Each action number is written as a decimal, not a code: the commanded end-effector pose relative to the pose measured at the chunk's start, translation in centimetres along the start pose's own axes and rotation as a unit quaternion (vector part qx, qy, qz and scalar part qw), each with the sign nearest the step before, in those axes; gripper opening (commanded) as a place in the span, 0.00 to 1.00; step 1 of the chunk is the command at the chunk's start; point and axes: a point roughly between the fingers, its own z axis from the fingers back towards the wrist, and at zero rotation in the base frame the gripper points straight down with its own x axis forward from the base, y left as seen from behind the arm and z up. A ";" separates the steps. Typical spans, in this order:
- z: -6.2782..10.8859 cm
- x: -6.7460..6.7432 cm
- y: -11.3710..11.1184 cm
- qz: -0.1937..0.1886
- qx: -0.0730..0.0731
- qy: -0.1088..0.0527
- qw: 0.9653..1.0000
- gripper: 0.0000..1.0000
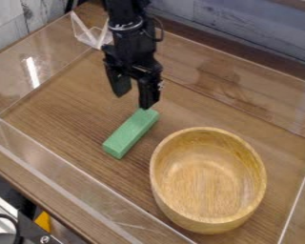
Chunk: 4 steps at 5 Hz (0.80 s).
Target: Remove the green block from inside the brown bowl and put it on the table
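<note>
Camera view: the green block [130, 132] lies flat on the bench [66, 119] beside the brown bowl [209, 179], its long axis diagonal, just below the released, empty end effector [133, 94].

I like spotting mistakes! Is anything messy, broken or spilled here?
Nothing stands out. The green block lies flat on the table, just left of the brown bowl, which sits upright and has nothing in it. The gripper hangs open above the block's far end.
</note>
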 end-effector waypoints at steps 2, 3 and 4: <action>1.0 1.8 -0.9 0.033 0.003 -0.034 0.999 1.00; 1.5 1.4 -0.5 0.032 0.000 -0.040 0.999 1.00; 2.0 1.0 0.0 0.030 -0.002 -0.045 0.999 1.00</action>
